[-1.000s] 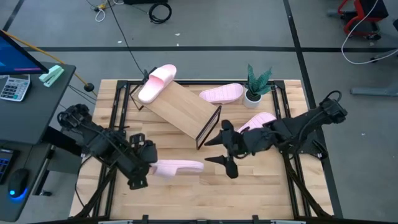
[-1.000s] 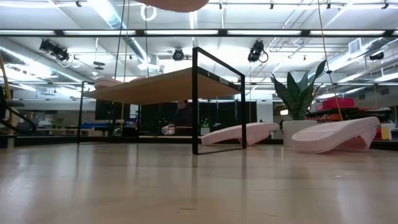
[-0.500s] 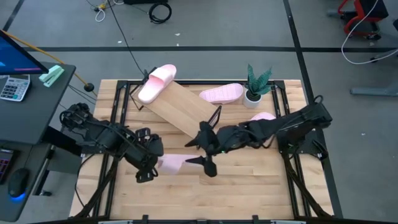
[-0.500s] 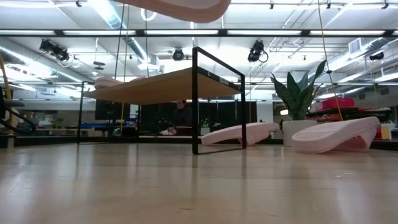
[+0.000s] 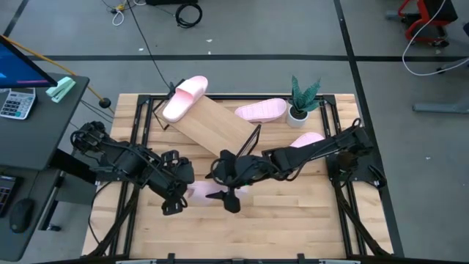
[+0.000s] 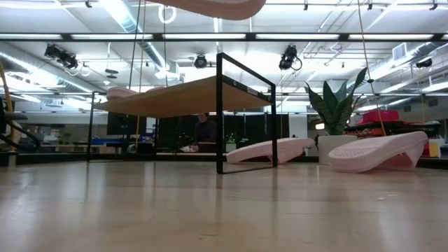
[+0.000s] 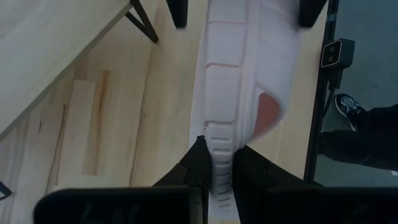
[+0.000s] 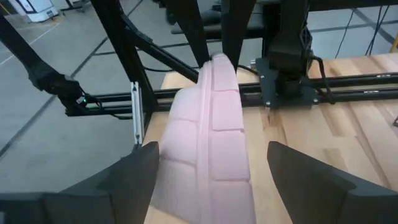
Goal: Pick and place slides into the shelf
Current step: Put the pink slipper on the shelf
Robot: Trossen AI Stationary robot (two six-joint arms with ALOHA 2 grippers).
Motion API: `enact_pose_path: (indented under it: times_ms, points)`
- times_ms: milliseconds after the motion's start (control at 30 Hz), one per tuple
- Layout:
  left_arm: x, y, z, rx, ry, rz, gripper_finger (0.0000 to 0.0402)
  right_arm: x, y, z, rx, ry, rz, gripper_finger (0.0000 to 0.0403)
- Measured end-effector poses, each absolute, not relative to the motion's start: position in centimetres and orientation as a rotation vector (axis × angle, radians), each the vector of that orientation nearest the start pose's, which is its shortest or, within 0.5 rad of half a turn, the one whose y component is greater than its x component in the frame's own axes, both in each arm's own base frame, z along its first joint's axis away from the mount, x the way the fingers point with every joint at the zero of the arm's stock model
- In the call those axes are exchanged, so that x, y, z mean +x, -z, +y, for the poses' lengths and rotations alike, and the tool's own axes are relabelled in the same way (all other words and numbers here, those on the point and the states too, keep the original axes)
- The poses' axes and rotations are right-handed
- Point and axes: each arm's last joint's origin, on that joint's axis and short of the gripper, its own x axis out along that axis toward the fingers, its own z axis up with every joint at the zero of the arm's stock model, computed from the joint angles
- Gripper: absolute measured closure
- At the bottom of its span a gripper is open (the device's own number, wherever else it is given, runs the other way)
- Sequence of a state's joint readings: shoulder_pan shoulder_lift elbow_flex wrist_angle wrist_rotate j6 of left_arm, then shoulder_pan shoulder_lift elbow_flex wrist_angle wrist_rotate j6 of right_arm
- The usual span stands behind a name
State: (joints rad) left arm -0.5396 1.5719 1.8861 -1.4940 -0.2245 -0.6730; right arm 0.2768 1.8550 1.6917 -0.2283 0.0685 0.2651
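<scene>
My left gripper (image 5: 179,191) is shut on a pale pink slide (image 5: 202,193) that hangs in the air over the table's near middle. In the low view this slide (image 6: 210,5) shows only at the upper edge, clear of the tabletop. My right gripper (image 5: 220,183) is open, one finger on either side of the slide's free end (image 8: 211,124), apart from it. The shelf (image 5: 216,128) stands slantwise at the table's far left, with a second slide (image 5: 185,97) lying on its far end. A third slide (image 5: 260,111) and a fourth (image 5: 309,138) rest on the table. My left gripper pinches the slide's sole at its end (image 7: 217,163) between both fingers (image 7: 198,165), coming down from above on the table's left. The slide is lifted clear and reaches away from the fingers toward the right gripper, its treaded underside (image 7: 227,81) turned to the wrist camera.
A small potted plant (image 5: 300,103) stands at the far right, beside the third slide. The shelf's black wire end frame (image 5: 248,147) is close to the far side of the right gripper. Bare tabletop (image 5: 293,220) lies along the near edge.
My right gripper has reached toward the table's left, staying open, until its fingers stand on either side of the held slide. My left gripper has carried the slide a little toward the right and then kept still.
</scene>
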Motion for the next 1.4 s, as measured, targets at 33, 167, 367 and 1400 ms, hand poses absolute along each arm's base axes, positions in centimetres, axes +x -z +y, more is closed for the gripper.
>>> enact_pose_path:
  times_ms: [33,167,367,1400]
  points:
    - [23.6,-41.1,-13.4,-0.158,-0.099,1.12,0.0355,41.9,-33.8,11.7,0.201,-0.149,0.419,0.01]
    - [23.6,-41.2,-13.4,-0.157,-0.097,1.117,0.0355,42.2,-33.2,11.8,0.21,-0.142,0.436,0.011]
    - [23.7,-41.2,-13.4,-0.153,-0.102,1.11,0.0355,42.3,-33.0,11.7,0.208,-0.137,0.445,0.0155]
    - [23.2,-42.6,-12.4,-0.188,-0.283,0.899,0.015,40.4,-32.6,9.2,0.228,0.062,0.643,0.0302]
